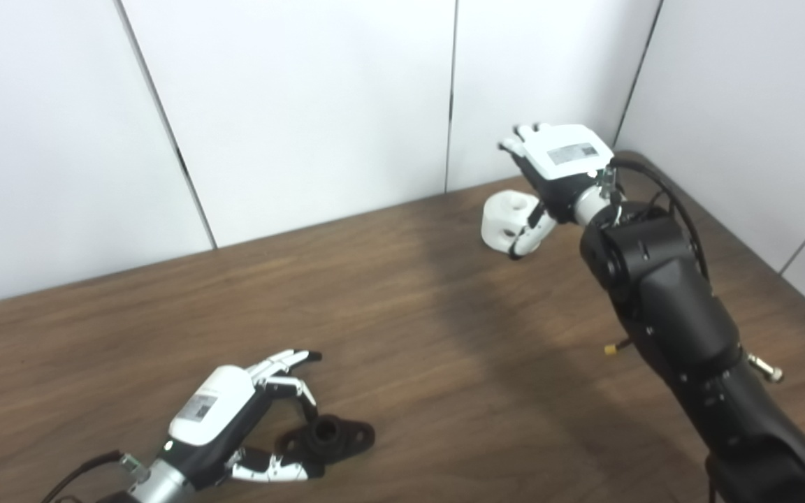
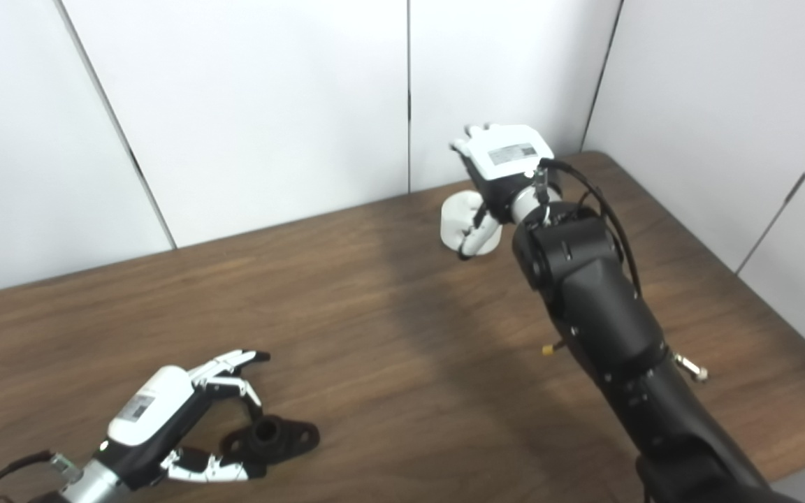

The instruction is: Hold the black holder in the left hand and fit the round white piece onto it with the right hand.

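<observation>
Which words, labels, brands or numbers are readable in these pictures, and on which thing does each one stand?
No text can be read.
Left robot hand: a grey sticker on its white back, print too blurred to read.
Right robot hand: a grey sticker on its white back, also too blurred to read.
Black holder, round white piece, table: no lettering visible.

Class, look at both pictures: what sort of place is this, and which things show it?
Probably a robotics test bench: a bare wooden table boxed in by plain white wall panels, holding only a black holder and a round white piece.
</observation>
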Available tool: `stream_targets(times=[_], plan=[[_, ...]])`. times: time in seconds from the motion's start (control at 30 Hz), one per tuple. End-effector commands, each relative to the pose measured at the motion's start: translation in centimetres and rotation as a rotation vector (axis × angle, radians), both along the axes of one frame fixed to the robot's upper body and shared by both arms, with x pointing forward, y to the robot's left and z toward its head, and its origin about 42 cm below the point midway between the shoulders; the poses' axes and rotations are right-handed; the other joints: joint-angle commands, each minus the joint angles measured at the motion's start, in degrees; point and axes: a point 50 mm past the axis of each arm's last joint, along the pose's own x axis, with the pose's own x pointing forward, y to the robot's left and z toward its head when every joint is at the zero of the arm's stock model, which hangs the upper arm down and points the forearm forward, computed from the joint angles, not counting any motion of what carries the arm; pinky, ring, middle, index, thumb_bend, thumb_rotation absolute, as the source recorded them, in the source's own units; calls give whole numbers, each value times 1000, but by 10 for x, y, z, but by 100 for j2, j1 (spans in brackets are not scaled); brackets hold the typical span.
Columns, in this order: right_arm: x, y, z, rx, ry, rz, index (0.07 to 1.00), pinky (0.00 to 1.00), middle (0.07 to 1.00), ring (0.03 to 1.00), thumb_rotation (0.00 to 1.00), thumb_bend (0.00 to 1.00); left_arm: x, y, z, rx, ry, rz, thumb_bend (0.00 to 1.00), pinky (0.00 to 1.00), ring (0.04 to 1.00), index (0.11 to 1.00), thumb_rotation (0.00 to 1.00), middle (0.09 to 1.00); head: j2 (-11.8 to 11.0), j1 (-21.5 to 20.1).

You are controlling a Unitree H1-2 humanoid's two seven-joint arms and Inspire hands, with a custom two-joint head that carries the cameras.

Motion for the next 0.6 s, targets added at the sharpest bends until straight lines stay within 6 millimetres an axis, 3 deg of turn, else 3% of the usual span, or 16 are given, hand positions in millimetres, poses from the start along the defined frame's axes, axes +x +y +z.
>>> stream_targets(times=[0.0, 0.27, 0.57], plan=[[9, -7, 32, -38, -72, -31, 949, 896, 1000, 1000, 368, 977, -13, 28, -36, 169, 138, 26, 523, 771, 919, 488, 54, 915, -5, -15], [48, -16, 29, -23, 9, -60, 941, 887, 1000, 995, 474, 1000, -13, 32, -38, 163, 145, 20, 523, 776, 925, 488, 55, 919, -31, -88], [71, -20, 15, 59, 88, -72, 916, 919, 1000, 999, 504, 1000, -15, 33, -37, 154, 138, 21, 523, 769, 915, 488, 55, 916, 0, -4]])
